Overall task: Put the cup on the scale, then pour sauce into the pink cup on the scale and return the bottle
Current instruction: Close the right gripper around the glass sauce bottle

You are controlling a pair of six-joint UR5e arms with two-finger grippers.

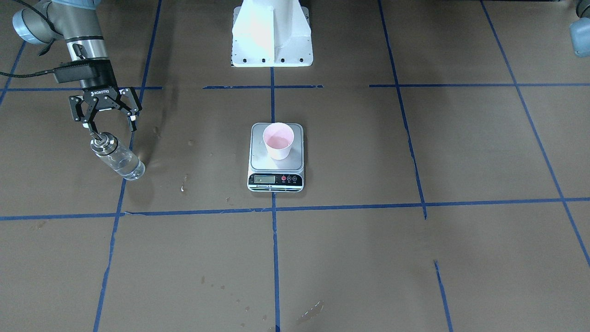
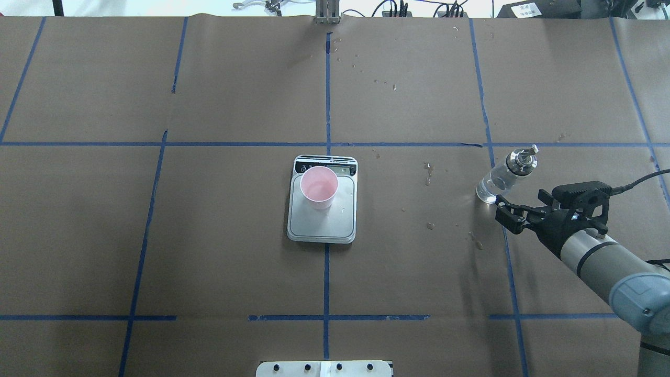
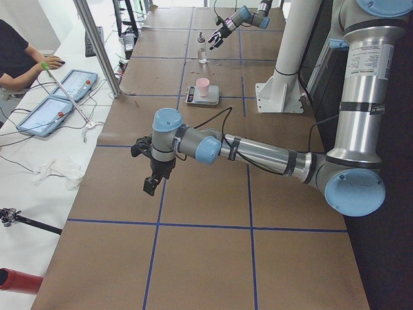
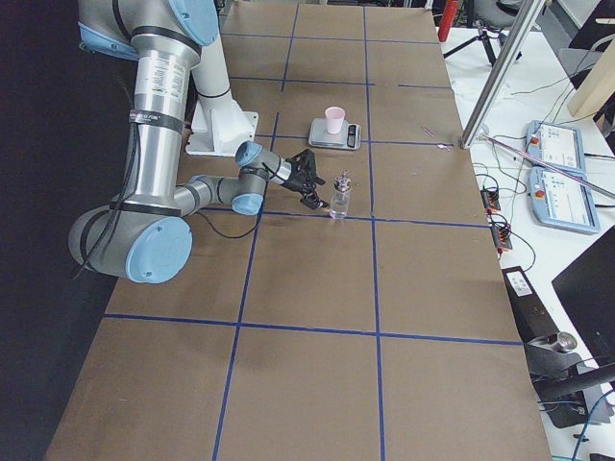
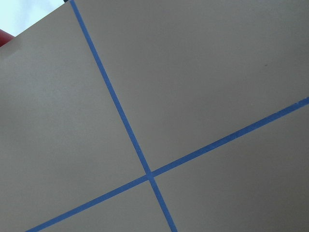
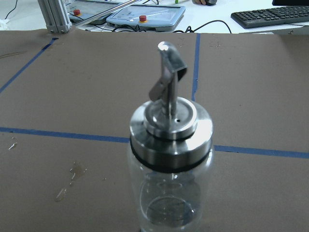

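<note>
The pale pink cup stands upright on the steel platform of the scale at the table's centre, also in the overhead view as cup on scale. The clear glass bottle with its metal cap and spout stands on the table, free of any grip. Its sauce is barely visible. My right gripper is open just on the robot's side of the bottle, level with the cap and not touching it. The bottle fills the right wrist view. My left gripper hangs over the table's near end; it is open.
Small wet spots dot the brown paper between scale and bottle. Blue tape lines grid the table. The white robot base stands behind the scale. A person sits at a side desk with tablets.
</note>
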